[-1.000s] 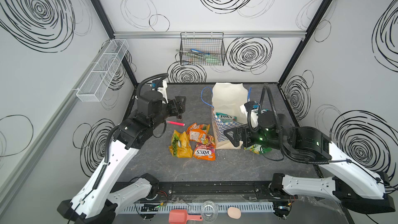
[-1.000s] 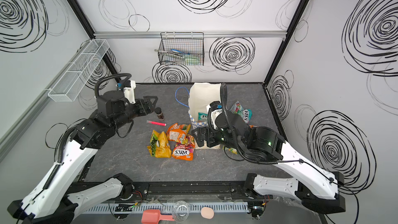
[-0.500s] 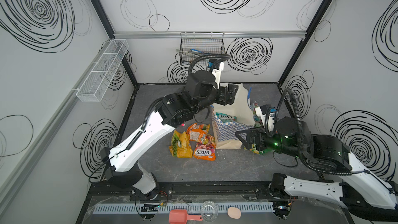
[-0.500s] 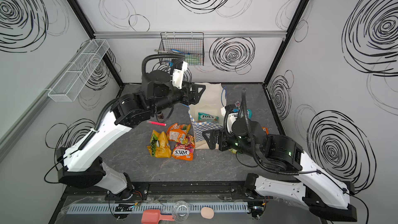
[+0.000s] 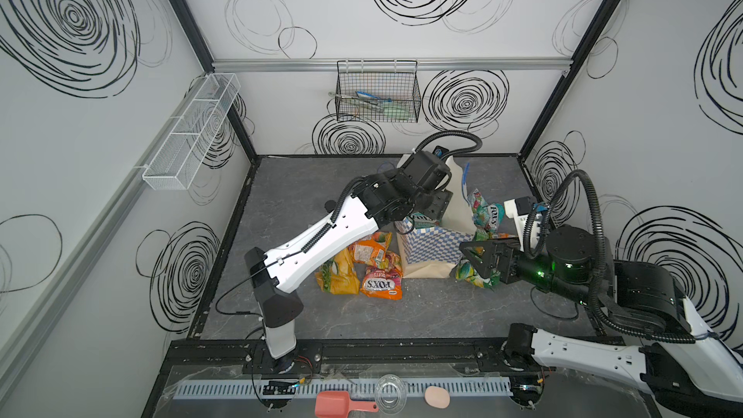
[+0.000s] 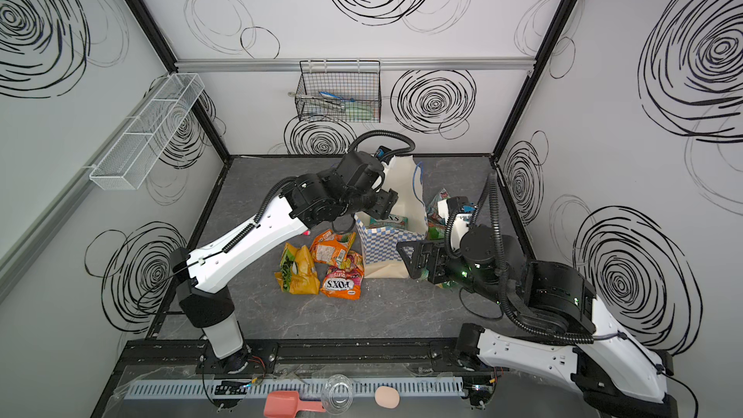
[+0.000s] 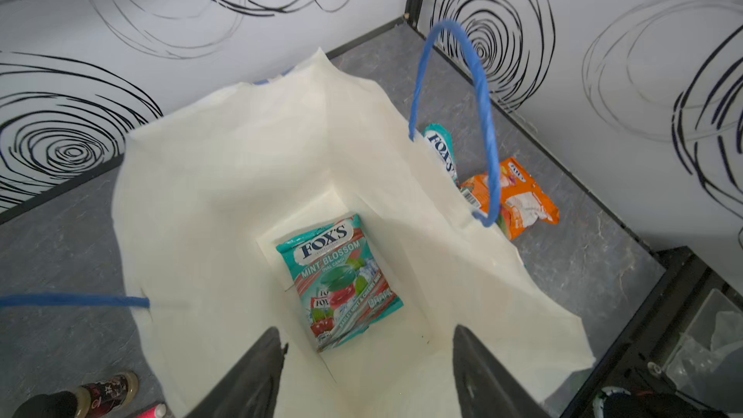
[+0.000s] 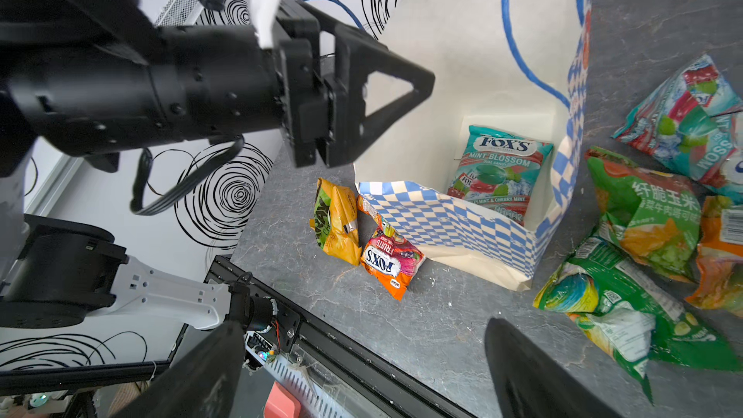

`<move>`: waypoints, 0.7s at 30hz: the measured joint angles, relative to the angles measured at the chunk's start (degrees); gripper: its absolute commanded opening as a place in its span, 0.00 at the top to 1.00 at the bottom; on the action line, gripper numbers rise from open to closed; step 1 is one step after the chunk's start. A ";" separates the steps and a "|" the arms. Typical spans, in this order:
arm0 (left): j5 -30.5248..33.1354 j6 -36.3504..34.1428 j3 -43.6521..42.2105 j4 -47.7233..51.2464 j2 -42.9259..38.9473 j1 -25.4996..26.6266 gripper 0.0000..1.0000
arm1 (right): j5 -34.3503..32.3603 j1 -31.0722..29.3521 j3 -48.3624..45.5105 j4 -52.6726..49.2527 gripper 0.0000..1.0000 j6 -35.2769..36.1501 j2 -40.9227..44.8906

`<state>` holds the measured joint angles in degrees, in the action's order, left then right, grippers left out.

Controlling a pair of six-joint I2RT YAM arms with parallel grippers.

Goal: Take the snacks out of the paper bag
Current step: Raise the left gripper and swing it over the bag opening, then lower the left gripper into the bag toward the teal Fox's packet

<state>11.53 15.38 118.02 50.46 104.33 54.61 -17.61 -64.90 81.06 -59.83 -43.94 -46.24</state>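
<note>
The paper bag (image 5: 432, 241) stands open at mid-table, cream with a blue checkered band and blue cord handles (image 7: 478, 86). One teal FOX'S snack (image 7: 337, 279) lies flat on its bottom, also seen through the mouth in the right wrist view as the teal packet (image 8: 498, 170). My left gripper (image 7: 366, 339) hangs open and empty over the bag's mouth (image 5: 440, 205). My right gripper (image 8: 362, 335) is open and empty, high beside the bag's right front corner (image 5: 468, 249). Yellow (image 5: 337, 275), orange (image 5: 372, 251) and red FOX'S (image 5: 382, 283) snacks lie left of the bag. Teal (image 8: 691, 122) and green (image 8: 643, 211) ones lie right.
A small dark-lidded jar (image 7: 100, 390) and a pink marker (image 7: 150, 412) sit left of the bag. A wire basket (image 5: 378, 94) hangs on the back wall, a white mesh shelf (image 5: 189, 134) on the left wall. A pink scoop (image 5: 337, 408) and a clear cup (image 5: 390, 396) lie past the front rail.
My left arm has swung from the table's left side across to the bag and now points down into its mouth. My right gripper has drawn back a little to the right.
</note>
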 measured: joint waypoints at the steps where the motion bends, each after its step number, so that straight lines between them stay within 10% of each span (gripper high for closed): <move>1: -1.03 -0.28 0.20 0.33 0.72 -0.17 0.34 | -0.13 0.00 0.39 0.00 0.03 0.35 -0.24; 21: -10.78 0.59 7.10 1.22 21.16 -6.88 0.41 | -4.59 0.00 3.67 -1.95 0.03 4.66 -0.92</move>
<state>0.75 15.97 125.12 51.68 125.49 47.72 -22.20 -64.90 84.73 -61.78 -39.29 -47.16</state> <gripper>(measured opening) 0.588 0.975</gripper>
